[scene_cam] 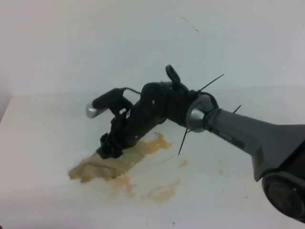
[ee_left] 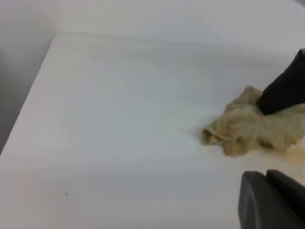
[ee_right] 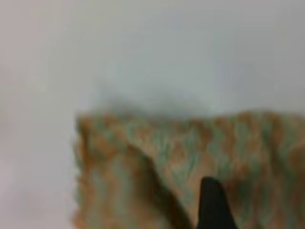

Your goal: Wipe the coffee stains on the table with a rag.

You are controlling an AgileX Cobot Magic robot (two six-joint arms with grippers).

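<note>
The rag (scene_cam: 97, 167) lies spread on the white table (scene_cam: 43, 133), beige and nubbly. My right gripper (scene_cam: 108, 149) reaches across from the right and presses down on the rag's upper edge, its fingers closed on the cloth. Orange-brown coffee stains (scene_cam: 162, 191) lie just right of the rag, with another patch (scene_cam: 157, 142) in front of it and a small speck (scene_cam: 183, 163). In the left wrist view the rag (ee_left: 248, 129) sits at the right under the right gripper's black finger (ee_left: 283, 93). In the blurred right wrist view the rag (ee_right: 157, 162) fills the lower half, with one black fingertip (ee_right: 212, 205) on it.
A white wall (scene_cam: 119, 38) with a thin dark scratch (scene_cam: 189, 24) stands behind the table. The table's left edge (ee_left: 28, 114) shows in the left wrist view. A dark part of my left gripper (ee_left: 269, 200) shows at that view's bottom right.
</note>
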